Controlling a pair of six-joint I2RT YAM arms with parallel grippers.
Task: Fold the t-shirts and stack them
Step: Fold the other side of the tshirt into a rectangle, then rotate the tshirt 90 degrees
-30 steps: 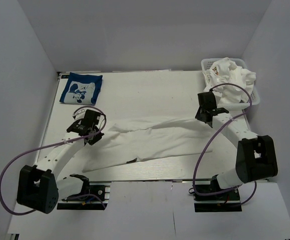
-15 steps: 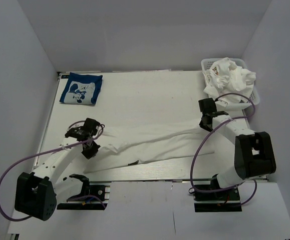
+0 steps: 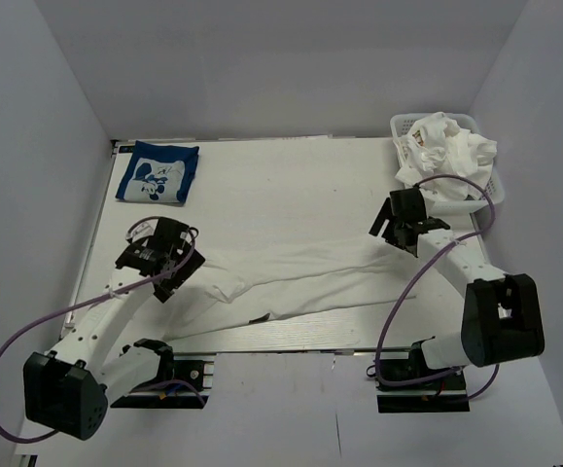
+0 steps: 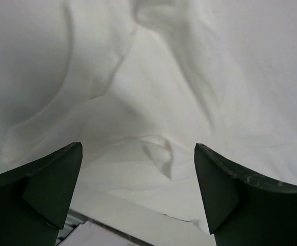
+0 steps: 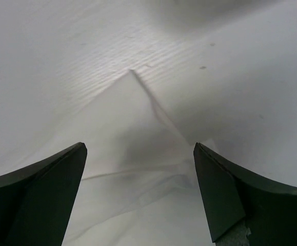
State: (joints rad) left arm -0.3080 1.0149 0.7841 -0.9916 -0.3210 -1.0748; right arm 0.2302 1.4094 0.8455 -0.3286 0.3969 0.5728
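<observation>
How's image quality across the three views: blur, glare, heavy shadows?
Top external: even diffuse light, sharp, but the white t-shirt barely contrasts with the table. Left wrist: soft shadows in the cloth folds; claw fingers dark, sharp. Right wrist: a shadow beside the shirt's corner, no glare.

A robotics lab cell: bare pale walls box in a white desk, with left arm and right arm bolted on.

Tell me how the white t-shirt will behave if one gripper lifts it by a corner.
The white t-shirt is probably floppy: it lies in soft wrinkles and folds, so it would likely droop and trail from a single grip. It looks thin, its corner lying flat on the table, so a push would likely bunch it rather than slide it whole.
</observation>
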